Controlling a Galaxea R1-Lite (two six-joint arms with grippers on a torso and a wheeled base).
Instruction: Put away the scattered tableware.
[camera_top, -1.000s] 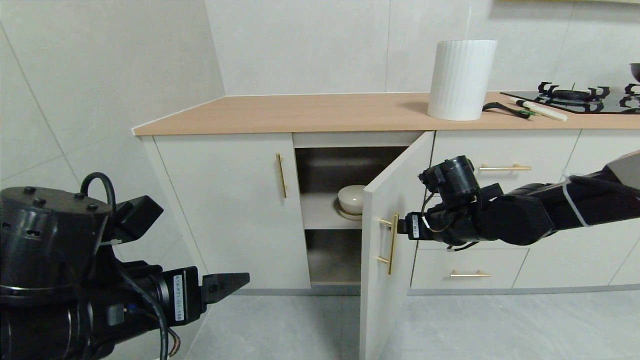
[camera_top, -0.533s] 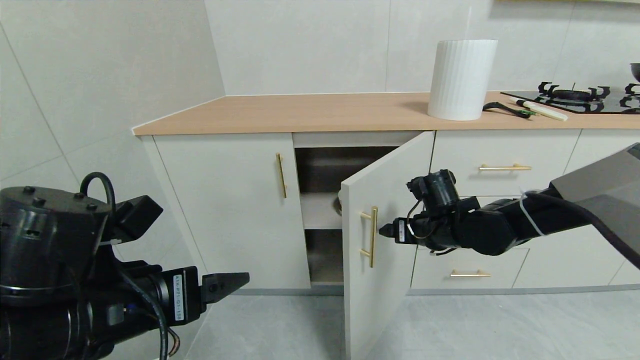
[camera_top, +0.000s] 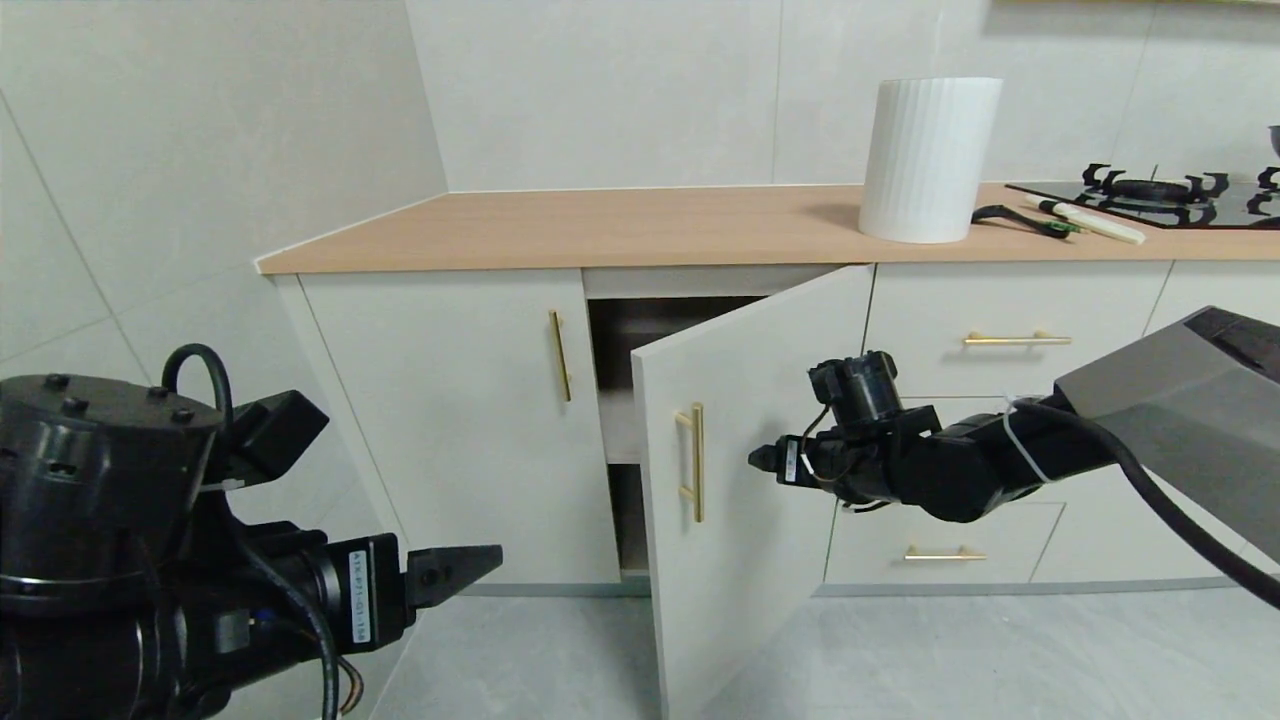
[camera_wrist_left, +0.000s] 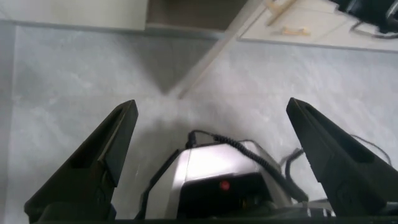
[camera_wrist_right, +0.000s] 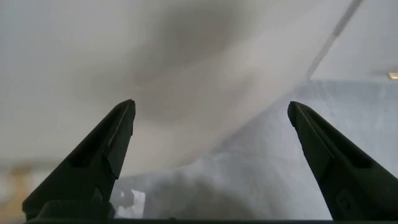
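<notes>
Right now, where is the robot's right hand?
In the head view, the right hand is before the partly open cabinet door, just right of its gold handle.

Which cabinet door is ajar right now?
The right-hand door, swung out from the frame with the right gripper by its face; the left-hand door sits flush, shut.

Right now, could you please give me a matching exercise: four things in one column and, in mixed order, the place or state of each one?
Things
1. cabinet door
2. white ribbed container
3. left pincer
4. right pincer

Places or states
A. upright on the wooden counter
B. partly open
C. open, low above the floor
D. open, close to the door's outer face

Pairs: 1-B, 2-A, 3-C, 4-D
</notes>
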